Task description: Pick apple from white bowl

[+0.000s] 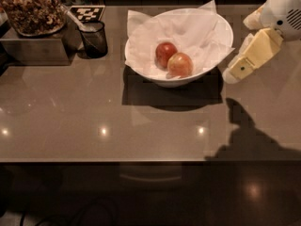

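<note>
The white bowl (175,82) stands at the back middle of the table, lined with crumpled white paper. Two apples lie in it, touching. The paler orange-pink apple (180,64) is at the front right. A darker red apple (165,53) is behind it to the left. My gripper (238,49) is at the right edge of the view, just right of the bowl's rim and above the table. Its white and yellow fingers (249,58) stand apart, open and empty, and point left toward the bowl.
A small dark cup (94,39) stands left of the bowl. A metal container (35,48) topped with a bowl of brown snacks (30,8) fills the back left corner, with a checkered tag (87,13) behind the cup. The table's front edge (141,161) runs across below.
</note>
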You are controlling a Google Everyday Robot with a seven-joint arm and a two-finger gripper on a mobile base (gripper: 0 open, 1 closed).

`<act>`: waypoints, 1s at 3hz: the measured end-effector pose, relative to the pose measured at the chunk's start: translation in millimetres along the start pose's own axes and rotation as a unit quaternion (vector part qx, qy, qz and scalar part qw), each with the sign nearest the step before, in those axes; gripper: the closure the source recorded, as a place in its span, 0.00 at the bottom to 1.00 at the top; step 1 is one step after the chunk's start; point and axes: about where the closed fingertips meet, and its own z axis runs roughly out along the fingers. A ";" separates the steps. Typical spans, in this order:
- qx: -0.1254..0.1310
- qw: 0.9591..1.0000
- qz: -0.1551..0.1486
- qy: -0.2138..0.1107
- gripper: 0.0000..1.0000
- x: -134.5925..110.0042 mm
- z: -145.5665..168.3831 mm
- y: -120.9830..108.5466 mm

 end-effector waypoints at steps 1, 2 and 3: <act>-0.003 1.000 0.008 -0.008 0.14 -4.3 2.4 -1.2; -0.003 1.000 0.008 -0.008 0.20 -4.4 2.5 -1.2; 0.001 1.000 -0.003 -0.027 0.19 -20.1 13.5 4.3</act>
